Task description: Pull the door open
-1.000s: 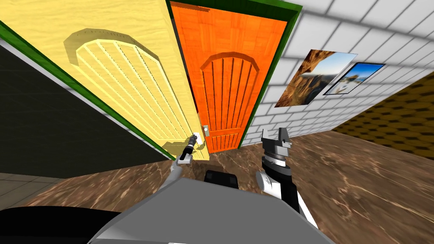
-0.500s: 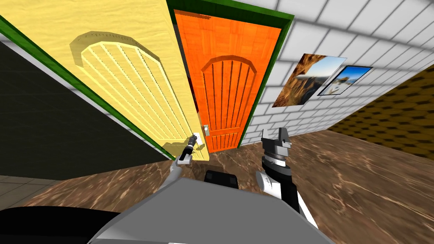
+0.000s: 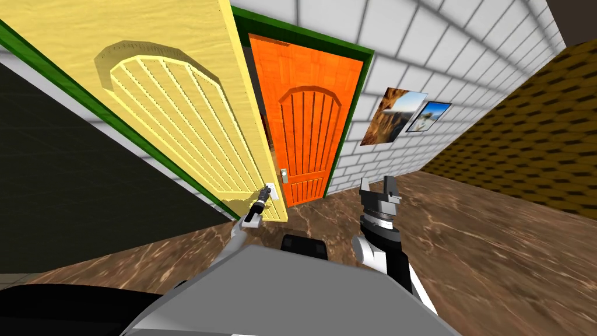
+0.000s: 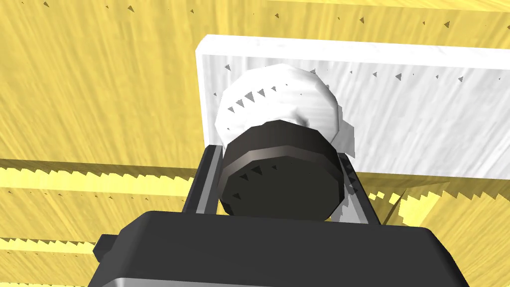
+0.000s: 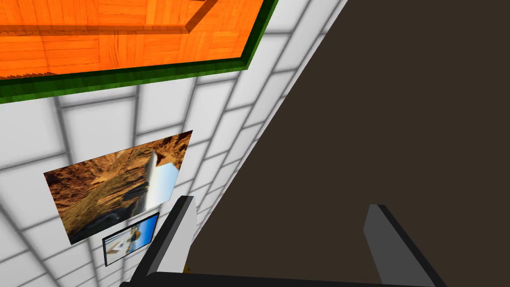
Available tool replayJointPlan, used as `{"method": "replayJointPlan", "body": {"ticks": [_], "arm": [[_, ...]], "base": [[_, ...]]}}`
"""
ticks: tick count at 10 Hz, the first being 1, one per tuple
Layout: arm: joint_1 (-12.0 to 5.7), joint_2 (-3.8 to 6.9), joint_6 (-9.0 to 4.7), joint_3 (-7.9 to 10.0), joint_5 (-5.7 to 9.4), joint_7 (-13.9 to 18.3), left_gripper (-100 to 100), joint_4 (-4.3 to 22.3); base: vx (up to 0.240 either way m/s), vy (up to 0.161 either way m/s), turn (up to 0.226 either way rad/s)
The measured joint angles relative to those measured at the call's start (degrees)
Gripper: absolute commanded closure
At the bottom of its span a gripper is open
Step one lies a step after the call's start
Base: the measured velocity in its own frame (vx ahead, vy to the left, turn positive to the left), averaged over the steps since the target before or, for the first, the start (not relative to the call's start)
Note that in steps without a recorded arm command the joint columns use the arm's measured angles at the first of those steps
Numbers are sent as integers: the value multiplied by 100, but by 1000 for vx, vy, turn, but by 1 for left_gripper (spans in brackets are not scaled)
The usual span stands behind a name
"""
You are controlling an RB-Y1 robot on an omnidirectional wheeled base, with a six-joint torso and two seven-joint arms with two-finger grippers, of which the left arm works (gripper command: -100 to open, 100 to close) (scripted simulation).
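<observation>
Now: left gripper (image 3: 265, 193) clenched on the knob (image 4: 279, 107) of the yellow door (image 3: 175, 105), lower centre of frame
Just right of centre, right gripper (image 3: 378, 188) released, fingers apart

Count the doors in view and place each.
2. The yellow arched-panel door stands left, its round knob clamped by the left gripper. The orange arched-panel door sits in a green frame beyond it.
</observation>
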Motion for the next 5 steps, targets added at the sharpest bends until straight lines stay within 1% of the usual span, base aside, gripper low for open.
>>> {"method": "replayJointPlan", "body": {"ticks": [2, 3, 4, 5], "arm": [[75, 175, -62, -168, 21, 162, 100, -56], [103, 268, -92, -258, 32, 248, 100, -75], [154, 330, -115, -329, 35, 308, 100, -112], [180, 327, -109, -352, 31, 317, 100, -102]], "base": [[-292, 139, -237], [-244, 93, -173], [-104, 32, -28], [-162, 59, -138]]}}
